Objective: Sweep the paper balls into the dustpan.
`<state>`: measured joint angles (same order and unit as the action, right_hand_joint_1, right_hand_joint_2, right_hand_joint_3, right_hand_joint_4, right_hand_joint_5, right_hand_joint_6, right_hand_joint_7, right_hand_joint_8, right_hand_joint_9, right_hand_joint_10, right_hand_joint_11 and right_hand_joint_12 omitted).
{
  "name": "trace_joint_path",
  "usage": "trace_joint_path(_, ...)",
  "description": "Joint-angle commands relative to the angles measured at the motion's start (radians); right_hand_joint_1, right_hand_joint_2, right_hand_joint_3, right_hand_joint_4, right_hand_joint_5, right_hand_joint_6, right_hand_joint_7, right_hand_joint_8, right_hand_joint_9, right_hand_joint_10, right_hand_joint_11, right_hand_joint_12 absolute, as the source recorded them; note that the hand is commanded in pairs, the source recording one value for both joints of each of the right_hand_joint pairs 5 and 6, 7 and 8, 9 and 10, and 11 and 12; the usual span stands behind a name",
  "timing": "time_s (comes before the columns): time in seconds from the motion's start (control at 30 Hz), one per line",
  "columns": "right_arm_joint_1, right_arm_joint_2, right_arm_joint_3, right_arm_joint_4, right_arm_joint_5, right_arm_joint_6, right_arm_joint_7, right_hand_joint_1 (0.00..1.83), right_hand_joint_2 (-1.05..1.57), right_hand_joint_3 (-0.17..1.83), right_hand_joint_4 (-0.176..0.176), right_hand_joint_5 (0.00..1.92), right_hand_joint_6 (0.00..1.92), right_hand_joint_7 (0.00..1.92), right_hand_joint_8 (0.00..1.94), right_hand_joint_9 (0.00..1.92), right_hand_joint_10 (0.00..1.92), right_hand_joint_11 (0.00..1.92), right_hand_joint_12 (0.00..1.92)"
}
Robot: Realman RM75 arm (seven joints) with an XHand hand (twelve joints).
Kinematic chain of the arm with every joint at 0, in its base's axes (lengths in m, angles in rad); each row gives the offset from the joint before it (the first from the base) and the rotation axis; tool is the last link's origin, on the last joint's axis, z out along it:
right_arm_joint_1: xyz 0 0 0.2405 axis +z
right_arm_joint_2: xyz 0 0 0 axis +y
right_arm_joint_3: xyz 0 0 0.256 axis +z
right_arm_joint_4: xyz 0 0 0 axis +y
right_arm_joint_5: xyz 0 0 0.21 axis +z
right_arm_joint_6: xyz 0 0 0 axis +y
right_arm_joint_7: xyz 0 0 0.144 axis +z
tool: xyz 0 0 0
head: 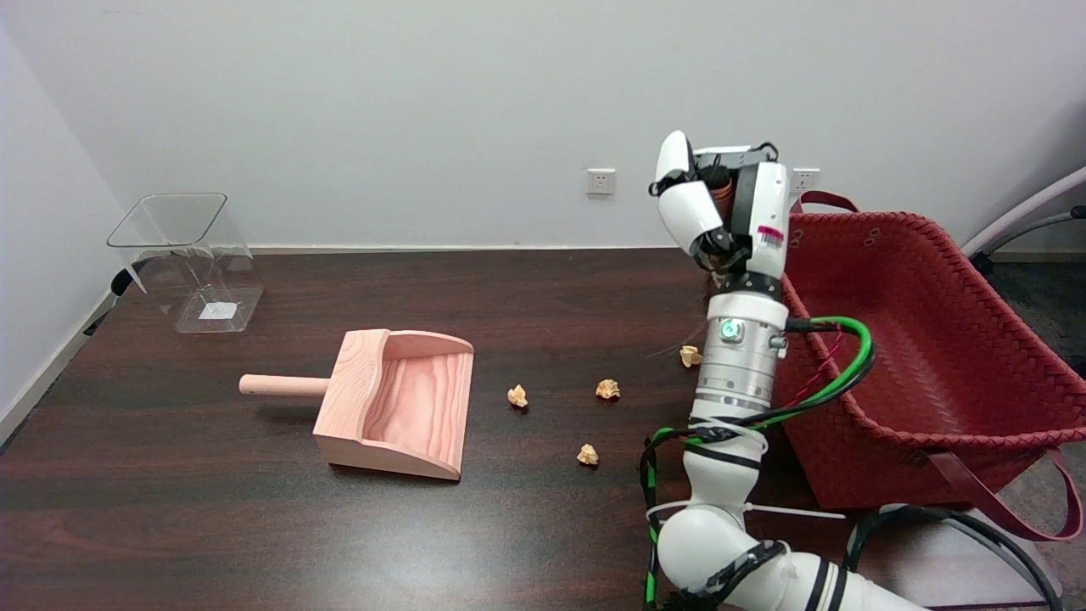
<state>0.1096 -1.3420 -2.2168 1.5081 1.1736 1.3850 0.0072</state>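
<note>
- The right hand [717,204] is raised above the table's [170,509] far right part, seen from the back; its fingers curl round something brown, perhaps a brush handle, mostly hidden.
- The forearm hides part of the basket [916,339] and stands just beside one paper ball [690,355].
- Three more balls lie apart on the table: [517,395], [607,389], [587,455].
- The dustpan [399,399] lies left of them, long axis running left to right, handle [280,385] pointing left, open mouth facing right toward the balls.
- A clear bin [191,263] stands at the far left.
</note>
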Motion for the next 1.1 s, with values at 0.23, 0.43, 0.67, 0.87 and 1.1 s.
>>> trace_joint_path(0.23, 0.018, 0.004, 0.01, -0.338, 0.017, 0.018, 0.283, 0.83, 1.57, 0.54, 0.0, 1.92, 1.92, 1.92, 1.92, 1.92, 1.92, 1.92, 1.92)
trace_joint_path(0.43, 0.034, 0.006, 0.025, -0.4, 0.015, 0.026, 0.321, 0.83, 1.57, 0.54, 0.0, 1.92, 1.92, 1.92, 1.92, 1.92, 1.92, 1.92, 1.92)
trace_joint_path(0.67, 0.059, 0.011, 0.029, -0.463, 0.012, 0.02, 0.326, 0.82, 1.57, 0.56, 0.0, 1.92, 1.92, 1.92, 1.92, 1.92, 1.92, 1.92, 1.92)
trace_joint_path(0.87, 0.098, 0.014, 0.029, -0.503, 0.008, 0.026, 0.331, 0.81, 1.57, 0.56, 0.0, 1.92, 1.92, 1.92, 1.92, 1.92, 1.92, 1.92, 1.92)
trace_joint_path(1.1, 0.111, 0.005, 0.02, -0.54, 0.008, 0.016, 0.338, 0.8, 1.57, 0.57, 0.0, 1.92, 1.92, 1.92, 1.92, 1.92, 1.92, 1.92, 1.92)
